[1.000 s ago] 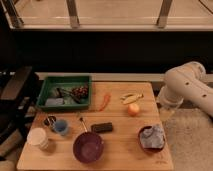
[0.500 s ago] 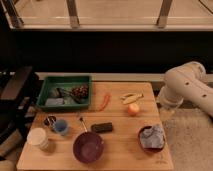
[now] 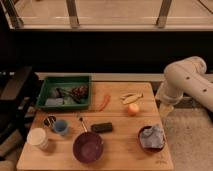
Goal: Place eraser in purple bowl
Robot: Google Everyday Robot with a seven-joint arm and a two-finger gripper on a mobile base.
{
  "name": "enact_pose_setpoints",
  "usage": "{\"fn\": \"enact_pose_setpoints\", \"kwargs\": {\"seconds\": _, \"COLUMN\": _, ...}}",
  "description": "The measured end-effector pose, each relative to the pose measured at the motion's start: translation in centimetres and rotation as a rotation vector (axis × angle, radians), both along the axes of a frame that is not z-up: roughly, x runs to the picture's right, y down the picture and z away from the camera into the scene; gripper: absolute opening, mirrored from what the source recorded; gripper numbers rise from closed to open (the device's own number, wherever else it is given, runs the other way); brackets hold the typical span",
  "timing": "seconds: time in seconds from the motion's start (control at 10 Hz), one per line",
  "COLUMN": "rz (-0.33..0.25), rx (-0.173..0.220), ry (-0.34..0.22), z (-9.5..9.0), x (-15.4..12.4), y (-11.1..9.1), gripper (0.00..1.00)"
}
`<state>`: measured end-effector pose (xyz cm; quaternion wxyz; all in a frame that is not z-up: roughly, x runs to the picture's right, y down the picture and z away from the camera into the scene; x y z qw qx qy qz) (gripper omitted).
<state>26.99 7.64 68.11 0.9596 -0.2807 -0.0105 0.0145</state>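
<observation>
The eraser (image 3: 102, 127), a small flat black block, lies on the wooden table (image 3: 120, 155) near its middle. The purple bowl (image 3: 88, 146), wide and plain inside, stands just in front and to the left of the eraser, near the table's front edge. Nothing shows inside the bowl. My white arm (image 3: 185, 80) is folded beside the table's right edge, well away from both. My gripper itself shows faintly in this view, pointing down below the arm's thick links.
A green tray (image 3: 65, 92) with items sits at the back left. A red chili (image 3: 104, 102), banana (image 3: 131, 96) and orange (image 3: 132, 109) lie at the back. A small bowl with grey-blue cloth (image 3: 151, 138) is front right. A blue cup (image 3: 60, 127), white jar (image 3: 38, 137) and thin utensil (image 3: 81, 124) are at left.
</observation>
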Motion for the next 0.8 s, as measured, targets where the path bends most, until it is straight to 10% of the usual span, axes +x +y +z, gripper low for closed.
{"fn": "enact_pose_setpoints", "kwargs": {"seconds": 0.4, "rz": 0.077, "rx": -0.095, "ry": -0.214, "z": 2.9, "x": -5.9, "y": -0.6, "gripper": 0.65}}
{"fn": "enact_pose_setpoints", "kwargs": {"seconds": 0.8, "rz": 0.034, "rx": -0.164, "ry": -0.367, "z": 5.9, "x": -12.8, "y": 2.0, "gripper": 0.65}}
